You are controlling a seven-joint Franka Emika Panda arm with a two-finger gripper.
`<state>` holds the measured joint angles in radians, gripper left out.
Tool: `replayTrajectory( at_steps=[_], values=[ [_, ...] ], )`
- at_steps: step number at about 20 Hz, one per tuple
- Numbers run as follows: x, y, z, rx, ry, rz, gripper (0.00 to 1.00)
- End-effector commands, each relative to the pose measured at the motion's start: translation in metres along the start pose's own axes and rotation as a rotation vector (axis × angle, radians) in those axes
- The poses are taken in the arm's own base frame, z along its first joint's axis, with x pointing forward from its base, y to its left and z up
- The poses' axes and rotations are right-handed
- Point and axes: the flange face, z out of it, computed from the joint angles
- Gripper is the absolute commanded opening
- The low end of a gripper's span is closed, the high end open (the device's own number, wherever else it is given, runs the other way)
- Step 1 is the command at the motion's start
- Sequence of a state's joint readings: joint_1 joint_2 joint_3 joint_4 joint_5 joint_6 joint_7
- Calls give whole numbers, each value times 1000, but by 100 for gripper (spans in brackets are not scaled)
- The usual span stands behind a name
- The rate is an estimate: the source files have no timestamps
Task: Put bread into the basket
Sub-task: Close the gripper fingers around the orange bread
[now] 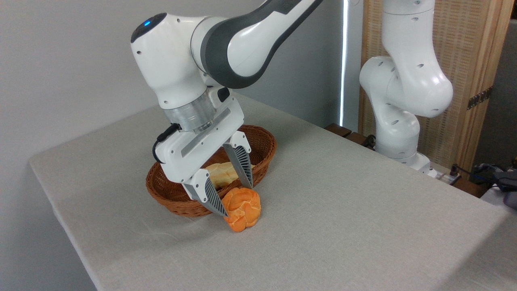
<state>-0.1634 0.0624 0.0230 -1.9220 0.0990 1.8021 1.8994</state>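
The bread [243, 211], a round orange-golden bun with a knotted crust, sits on the grey tablecloth just in front of the basket's near rim. The basket [264, 139] is an oval brown wicker one with low sides, behind and left of the bun. My gripper [234, 199] reaches down over the bun with its jaws spread wide. One ribbed fingertip [217, 205] is at the bun's left edge and the other is at its upper back edge. The gripper is open and the bun rests on the table.
A pale-yellow elongated loaf [221, 174] lies inside the basket, partly hidden by my fingers. A second white robot arm [404, 93] stands at the table's far right edge. The table's front edge is out of view and its left edge is well away from the bun.
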Motion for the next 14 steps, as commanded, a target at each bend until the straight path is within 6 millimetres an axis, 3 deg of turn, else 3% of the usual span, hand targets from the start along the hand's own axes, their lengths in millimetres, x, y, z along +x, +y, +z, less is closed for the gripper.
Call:
replayTrajectory(
  at_steps=[1,6,7,10,11,14],
  values=[
    [-3,-2,11,-13,-11,54,100],
    [-4,-2,12,-16,-10,61,99],
    [-5,-2,12,-14,-10,59,91],
    [-6,-1,12,-14,-9,55,35],
    [-6,-1,13,-16,-9,55,28],
    [-8,0,12,-14,-7,50,28]
  ],
)
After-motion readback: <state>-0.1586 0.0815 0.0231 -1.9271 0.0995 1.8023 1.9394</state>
